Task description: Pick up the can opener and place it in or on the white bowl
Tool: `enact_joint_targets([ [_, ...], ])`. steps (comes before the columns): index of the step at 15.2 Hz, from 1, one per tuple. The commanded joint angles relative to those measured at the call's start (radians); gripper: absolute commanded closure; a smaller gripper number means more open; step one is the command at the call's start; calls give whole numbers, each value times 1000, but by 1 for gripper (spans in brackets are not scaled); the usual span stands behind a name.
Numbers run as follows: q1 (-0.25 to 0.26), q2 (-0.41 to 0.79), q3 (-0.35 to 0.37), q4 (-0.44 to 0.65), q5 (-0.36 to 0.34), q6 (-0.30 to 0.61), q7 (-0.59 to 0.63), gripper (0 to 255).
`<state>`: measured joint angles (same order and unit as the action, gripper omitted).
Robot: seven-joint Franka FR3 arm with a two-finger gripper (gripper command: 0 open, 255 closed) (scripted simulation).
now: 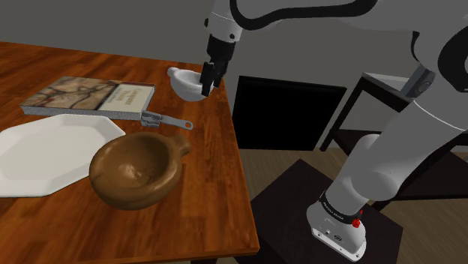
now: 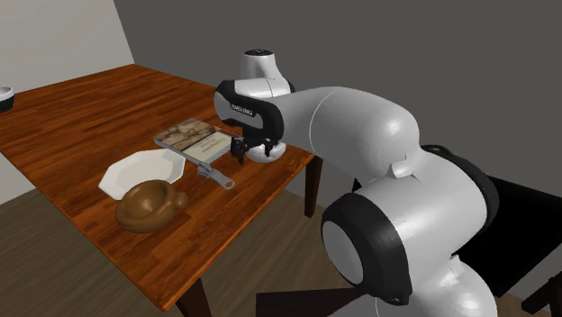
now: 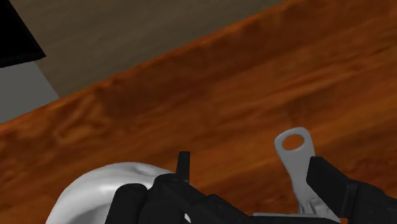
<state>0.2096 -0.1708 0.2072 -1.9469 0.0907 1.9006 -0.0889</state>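
The grey can opener [image 1: 171, 121] lies flat on the wooden table [image 1: 217, 202], just in front of a book, with its handle toward the table's edge. The white bowl [image 1: 184, 79] stands near the table's far corner. My black gripper [image 1: 208, 82] hangs open above the table beside the bowl, a little above and past the opener's handle end. In the wrist view the handle's looped end [image 3: 294, 149] lies beside one finger [image 3: 331, 184], untouched, with the bowl [image 3: 102, 191] on the other side. In the second exterior view the gripper [image 2: 241, 155] partly hides the bowl [image 2: 270, 153], and the opener [image 2: 214, 173] lies below it.
A book [image 1: 86, 96] lies behind the opener. A white octagonal plate [image 1: 45, 154] and a brown wooden bowl [image 1: 135, 169] sit toward the shoulder view's lower left. The table edge runs close beside the opener and white bowl, with floor and dark furniture [image 1: 285, 112] beyond.
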Motion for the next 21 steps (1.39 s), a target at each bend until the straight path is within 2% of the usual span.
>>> enact_joint_targets([
  [1,18,60,25,50,-17,6,0,0],
  [10,118,320,121,276,-125,10,8,0],
  [18,122,348,121,208,-137,104,14,0],
  [21,122,348,121,208,-137,104,14,0],
])
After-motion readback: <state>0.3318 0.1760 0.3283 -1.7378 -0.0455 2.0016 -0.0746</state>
